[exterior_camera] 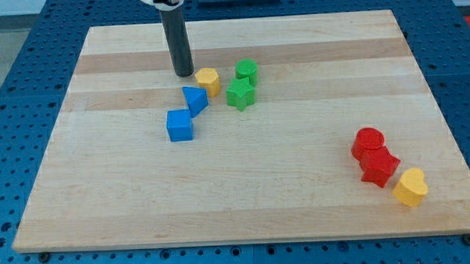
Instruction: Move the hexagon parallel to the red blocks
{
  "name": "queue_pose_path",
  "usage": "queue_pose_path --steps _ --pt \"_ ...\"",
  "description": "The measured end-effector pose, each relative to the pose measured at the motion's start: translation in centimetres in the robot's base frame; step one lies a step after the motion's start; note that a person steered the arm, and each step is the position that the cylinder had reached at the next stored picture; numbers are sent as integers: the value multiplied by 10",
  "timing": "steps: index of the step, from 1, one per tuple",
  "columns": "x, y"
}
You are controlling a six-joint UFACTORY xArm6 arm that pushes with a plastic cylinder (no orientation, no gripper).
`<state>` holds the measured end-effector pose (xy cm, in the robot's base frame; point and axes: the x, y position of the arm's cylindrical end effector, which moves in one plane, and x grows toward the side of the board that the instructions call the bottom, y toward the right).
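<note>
The yellow hexagon (208, 80) lies on the wooden board (245, 194) at the upper middle. My tip (184, 74) stands just to its left, very close or touching. Two red blocks sit at the view's lower right: a red round block (368, 141) and a red star-like block (378, 167) just below it, touching. The hexagon is far from them, up and to the left.
A blue triangle (195, 99) and a blue cube (180, 124) lie just below the hexagon. A green round block (246, 70) and a green star (240, 93) lie to its right. A yellow heart (411, 187) sits below the red blocks, near the board's right edge.
</note>
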<state>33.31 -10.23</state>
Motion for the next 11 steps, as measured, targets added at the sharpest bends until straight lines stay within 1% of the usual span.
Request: queue_pose_path --steps 1,3,5,7,11 --pt "5 6" --pt "13 44" --pt "60 58" --pt "101 93" --pt "189 99"
